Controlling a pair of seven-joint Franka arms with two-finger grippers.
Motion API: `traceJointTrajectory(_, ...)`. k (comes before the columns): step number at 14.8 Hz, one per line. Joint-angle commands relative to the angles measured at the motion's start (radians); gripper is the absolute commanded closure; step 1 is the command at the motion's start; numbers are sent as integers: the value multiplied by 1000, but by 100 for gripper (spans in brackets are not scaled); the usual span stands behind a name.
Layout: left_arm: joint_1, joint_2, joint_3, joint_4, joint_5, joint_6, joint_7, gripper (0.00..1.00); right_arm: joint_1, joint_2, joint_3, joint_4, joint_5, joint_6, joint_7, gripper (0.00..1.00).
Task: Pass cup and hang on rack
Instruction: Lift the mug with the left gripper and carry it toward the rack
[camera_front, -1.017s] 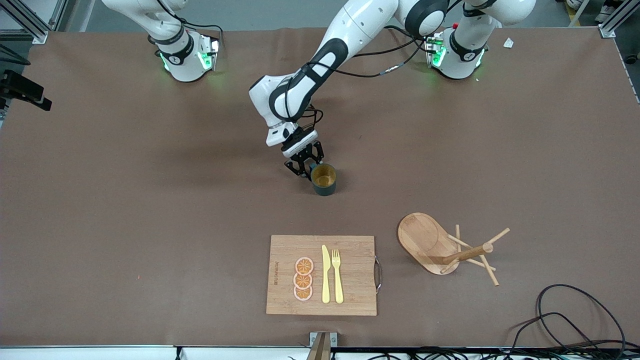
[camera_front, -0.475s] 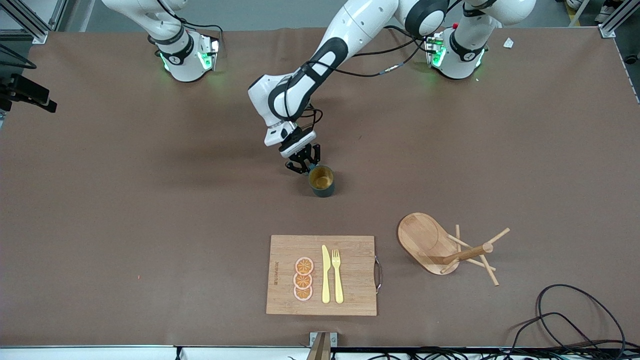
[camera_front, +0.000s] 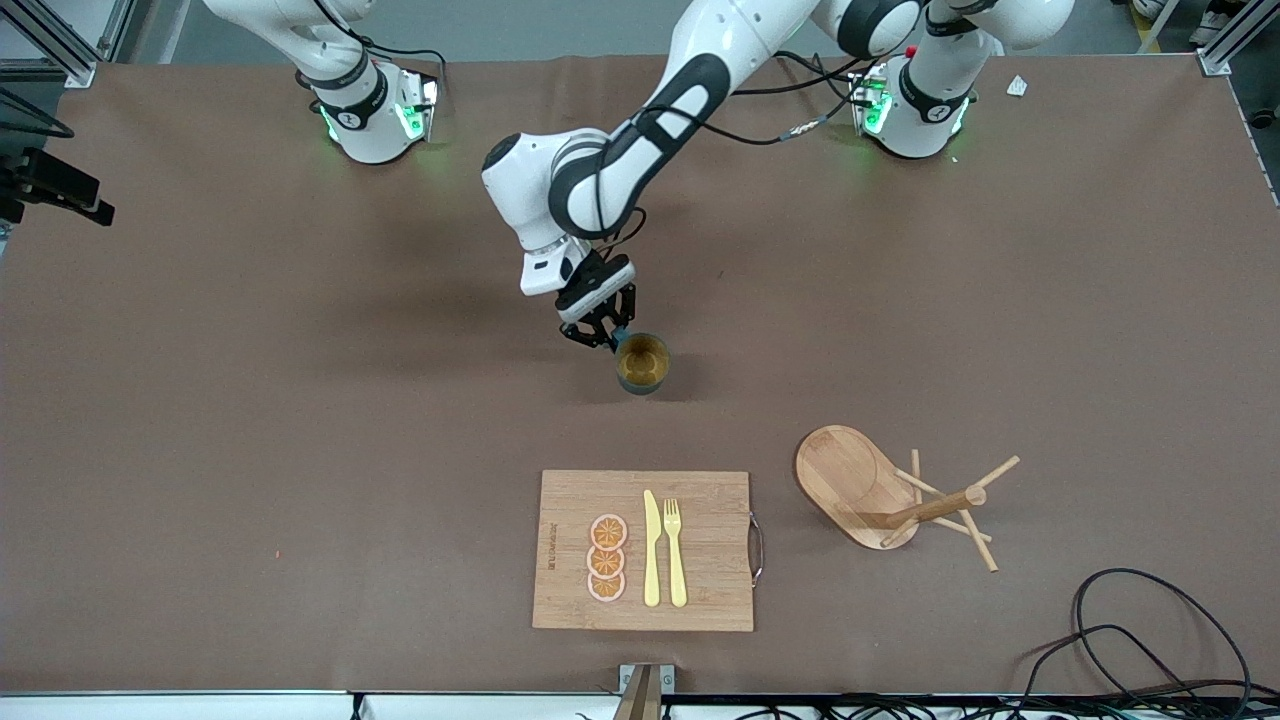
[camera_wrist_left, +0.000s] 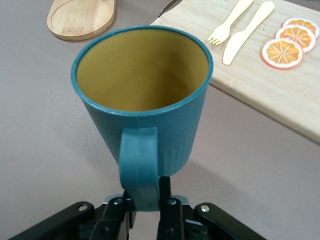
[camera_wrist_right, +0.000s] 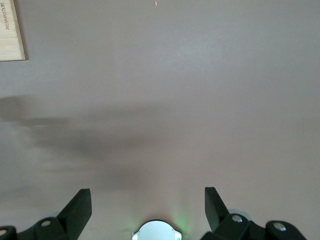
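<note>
The dark teal cup (camera_front: 642, 363), yellowish-brown inside, is mouth up near the table's middle. My left gripper (camera_front: 603, 334) is shut on its handle, on the side toward the right arm's end. In the left wrist view the cup (camera_wrist_left: 142, 95) fills the frame, and the gripper (camera_wrist_left: 148, 192) pinches the handle (camera_wrist_left: 139, 165) between its fingers (camera_wrist_left: 171, 197). The wooden rack (camera_front: 858, 487) stands nearer the front camera, toward the left arm's end, and its oval base also shows in the left wrist view (camera_wrist_left: 82, 17). My right gripper (camera_wrist_right: 147, 192) is open, empty, and waits high over bare table.
A wooden cutting board (camera_front: 570, 500) with a metal handle lies nearer the front camera than the cup. It holds orange slices (camera_front: 607, 558), a yellow knife (camera_front: 651, 548) and a fork (camera_front: 675, 550). Black cables (camera_front: 1150, 630) lie at the front corner.
My left gripper's fingers have drawn in onto the cup's handle. The left arm's elbow has swung and risen. The cup has shifted slightly toward the right arm's end.
</note>
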Motion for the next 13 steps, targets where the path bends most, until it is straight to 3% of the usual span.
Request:
traceJointTrajectory(1, 47, -86, -5, -27, -134, 17, 103, 100, 5, -35, 0, -34, 4, 14, 15, 0)
traceJointTrajectory(13, 308, -298, -2, -30, -760, 19, 410, 100, 2, -33, -2, -30, 2, 3, -90, 0)
